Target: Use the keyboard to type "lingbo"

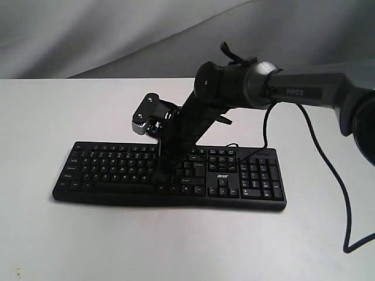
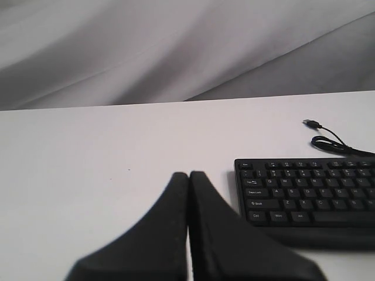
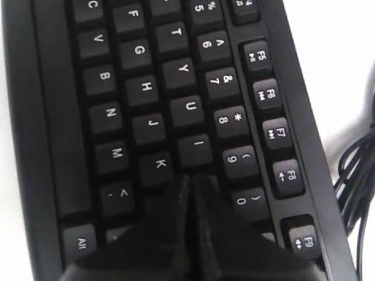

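Black keyboard (image 1: pixel 111 167), just one; I'm watching two closed grippers: right gripper (image 3: pixel 190 181) pointing down by K, its arm (image 1: pixel 193 117) hiding middle keys; left gripper (image 2: pixel 188 175) hanging beside.

One black Acer keyboard (image 1: pixel 111 167), one thin USB cable (image 2: pixel 328 139) and one white table (image 1: pixel 58 234) are pictured. Two robot grippers are counted, the left gripper (image 2: pixel 188 175) and the right gripper (image 3: pixel 190 178), each made up of two black fingers (image 2: pixel 158 234).
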{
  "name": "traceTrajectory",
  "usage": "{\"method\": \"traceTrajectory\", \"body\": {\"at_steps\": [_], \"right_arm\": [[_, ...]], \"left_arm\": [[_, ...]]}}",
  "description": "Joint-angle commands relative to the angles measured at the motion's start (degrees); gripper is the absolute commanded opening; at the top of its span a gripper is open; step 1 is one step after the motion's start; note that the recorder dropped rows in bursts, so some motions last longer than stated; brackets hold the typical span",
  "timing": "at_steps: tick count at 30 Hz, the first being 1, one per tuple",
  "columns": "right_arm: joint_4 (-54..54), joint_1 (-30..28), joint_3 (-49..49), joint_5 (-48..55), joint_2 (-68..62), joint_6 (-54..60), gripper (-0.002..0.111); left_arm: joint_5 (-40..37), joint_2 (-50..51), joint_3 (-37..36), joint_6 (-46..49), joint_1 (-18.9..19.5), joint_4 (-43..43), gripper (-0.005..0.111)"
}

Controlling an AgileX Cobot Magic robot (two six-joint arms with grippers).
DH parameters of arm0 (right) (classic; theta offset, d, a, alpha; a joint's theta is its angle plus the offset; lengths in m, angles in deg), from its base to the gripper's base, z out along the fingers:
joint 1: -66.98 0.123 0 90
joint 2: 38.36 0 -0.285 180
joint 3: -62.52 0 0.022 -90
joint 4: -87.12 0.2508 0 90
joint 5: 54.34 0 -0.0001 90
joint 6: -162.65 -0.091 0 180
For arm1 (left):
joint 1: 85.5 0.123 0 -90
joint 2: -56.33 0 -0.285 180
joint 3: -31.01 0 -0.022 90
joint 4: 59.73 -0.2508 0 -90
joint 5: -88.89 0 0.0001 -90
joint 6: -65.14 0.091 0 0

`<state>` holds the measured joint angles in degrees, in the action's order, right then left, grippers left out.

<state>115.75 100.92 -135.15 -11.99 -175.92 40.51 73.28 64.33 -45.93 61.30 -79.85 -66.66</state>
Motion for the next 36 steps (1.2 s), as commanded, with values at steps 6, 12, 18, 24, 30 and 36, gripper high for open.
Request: {"method": "traceTrajectory", "body": {"at_steps": [6,12,18,24,30,36], "right_arm": [[3.95,-0.48,0.38,-3.83,0.76,3.31,0.0],[4.61,-0.48,0.38,-3.96,-0.44,3.49,0.0],[4.66,-0.55,0.38,-3.74,-0.57,3.49,0.0],[4.66,-0.61,0.51,-3.36,-1.15,3.49,0.0],[3.46,-0.75,0.51,-2.26,0.37,3.49,0.0],[2.99,-0.75,0.81,-0.45,4.47,3.1,0.0]], "left_arm": [[0.39,-0.21,-0.28,-0.12,0.06,0.21,0.001],[0.39,-0.21,-0.28,-0.12,0.06,0.21,0.001],[0.39,-0.21,-0.28,-0.12,0.06,0.21,0.001],[0.39,-0.21,-0.28,-0.12,0.06,0.21,0.001],[0.39,-0.21,-0.28,-0.12,0.06,0.21,0.001],[0.39,-0.21,-0.28,-0.12,0.06,0.21,0.001]]}}
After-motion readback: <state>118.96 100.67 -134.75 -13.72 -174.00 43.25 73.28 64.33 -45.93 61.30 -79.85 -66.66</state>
